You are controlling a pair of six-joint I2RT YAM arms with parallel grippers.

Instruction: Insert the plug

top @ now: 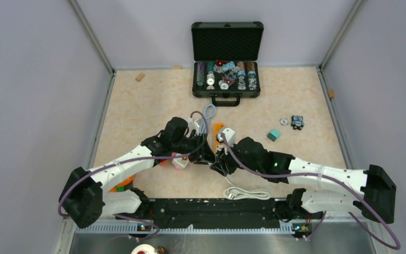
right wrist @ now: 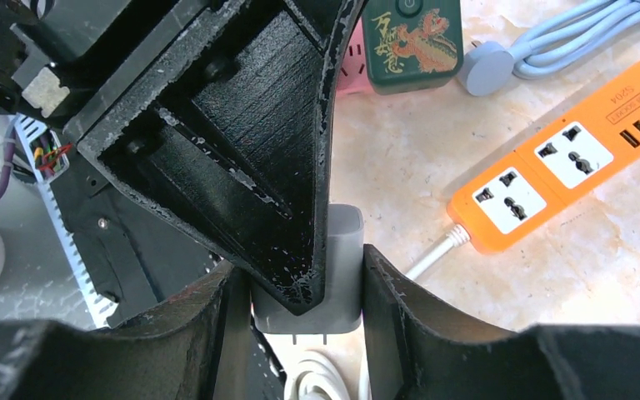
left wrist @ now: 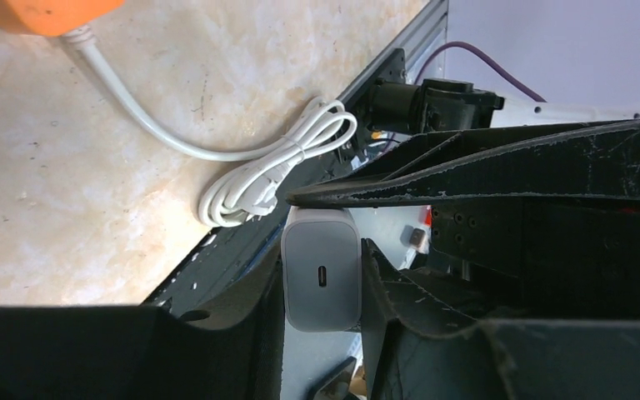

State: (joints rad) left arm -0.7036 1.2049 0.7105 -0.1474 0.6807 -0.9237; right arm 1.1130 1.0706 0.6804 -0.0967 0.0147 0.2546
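Observation:
A white charger plug (left wrist: 321,279) with a USB-C port facing the left wrist camera is pinched between my left gripper's (left wrist: 323,262) fingers. In the right wrist view the same plug (right wrist: 346,254) sits between my right gripper's (right wrist: 308,296) fingers, its two prongs pointing down, with a left finger (right wrist: 250,167) lying over it. Both grippers meet above the table (top: 211,157); the plug is hidden there. The orange power strip (right wrist: 558,167) lies just beyond them, its sockets facing up, and also shows in the top view (top: 218,128).
A coiled white cable (top: 246,193) lies near the front rail. A pink and green adapter (right wrist: 412,42) and a grey-blue cable (right wrist: 567,33) lie beside the strip. An open black case (top: 226,58) stands at the back. A teal cube (top: 274,135) lies to the right.

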